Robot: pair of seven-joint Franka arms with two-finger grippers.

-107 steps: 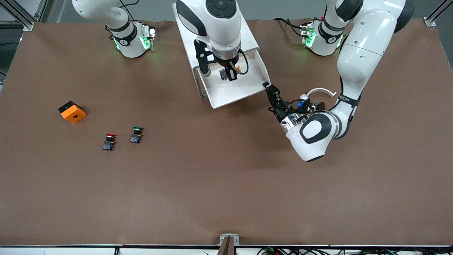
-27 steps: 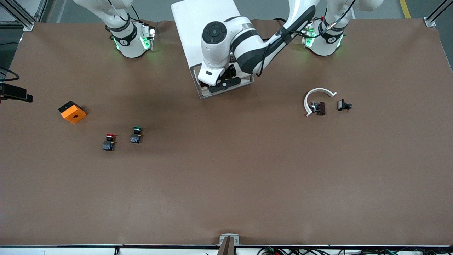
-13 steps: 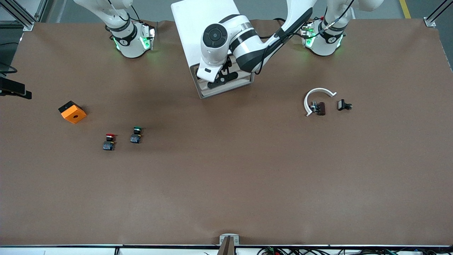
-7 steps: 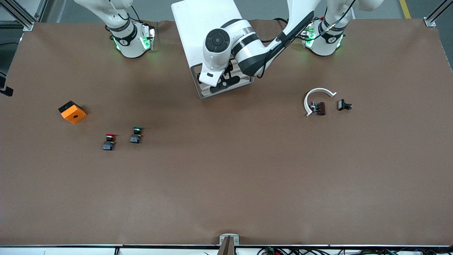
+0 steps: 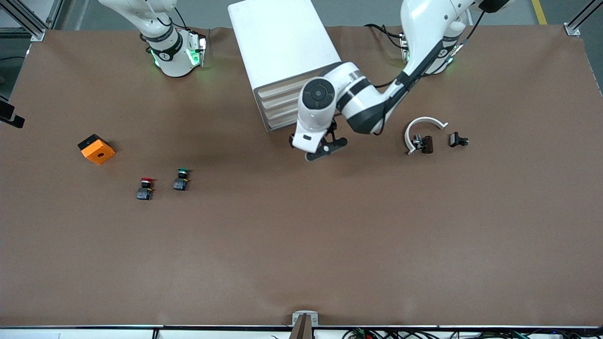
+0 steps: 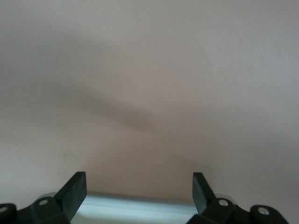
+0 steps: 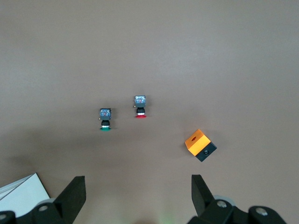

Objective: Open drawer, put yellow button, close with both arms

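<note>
The white cabinet (image 5: 282, 42) stands at the robots' edge of the table. All four cream drawer fronts sit flush, and the uppermost drawer (image 5: 275, 90) is shut. The yellow button is hidden. My left gripper (image 5: 322, 143) hangs low over the bare table in front of the cabinet. In the left wrist view it (image 6: 138, 196) is open and empty, with brown table ahead and a pale strip of the cabinet between the fingers. My right gripper (image 7: 138, 193) is open and empty, high over the right arm's end of the table. It is partly in the front view, at the left edge. A corner of the cabinet (image 7: 21, 193) shows in the right wrist view.
A red-capped button (image 5: 145, 187) and a green-capped button (image 5: 181, 179) stand side by side, with an orange box (image 5: 96, 149) beside them. A white curved piece (image 5: 421, 123) and small dark parts (image 5: 424, 142) lie toward the left arm's end.
The drawer, open with the right gripper in it 8 s ago, is shut. My left gripper has drawn back from the drawer fronts toward the front camera. The right arm has withdrawn.
</note>
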